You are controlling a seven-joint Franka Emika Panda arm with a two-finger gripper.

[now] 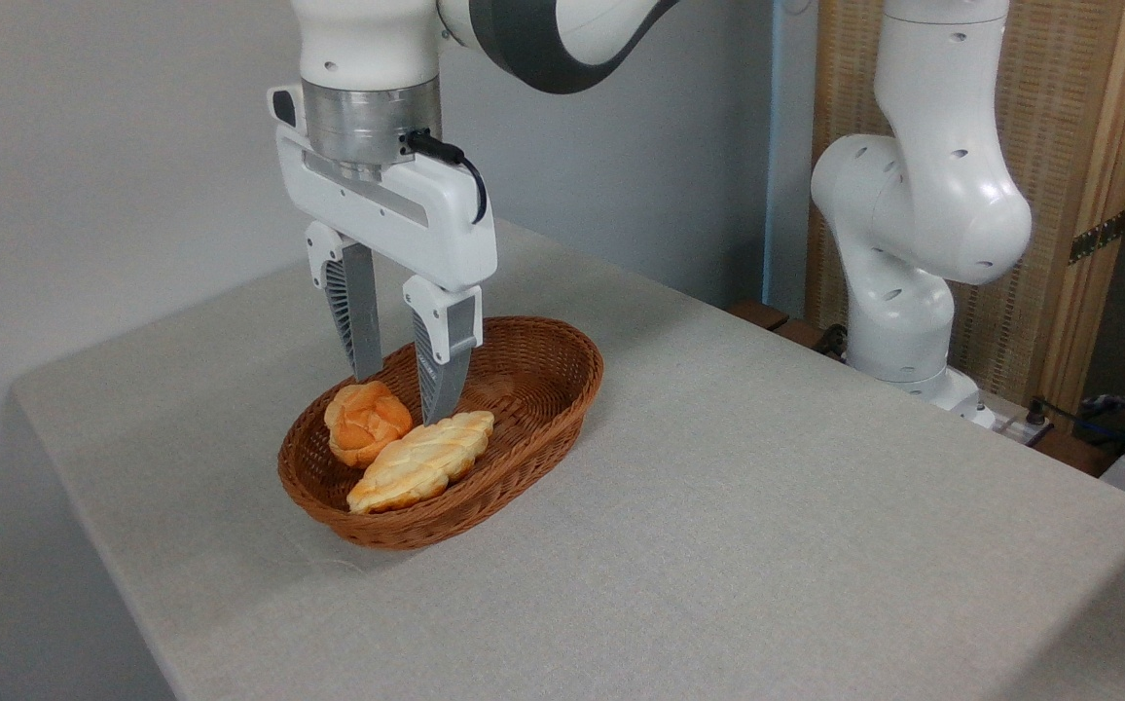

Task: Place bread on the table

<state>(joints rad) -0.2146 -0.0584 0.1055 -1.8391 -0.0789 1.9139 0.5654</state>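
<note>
left of centre, the claw [397, 399] is hanging open over the bread [366, 422] in the basket [543, 389]; it is needing to shift left, straddling the roll, avoiding the loaf [421, 461].

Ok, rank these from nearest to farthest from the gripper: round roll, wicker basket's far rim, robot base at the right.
From the gripper, open over the basket:
1. Round roll, just below its fingertips, at the basket's left end.
2. Basket's far rim, behind and to the right.
3. Robot base, at the table's far right edge.
</note>
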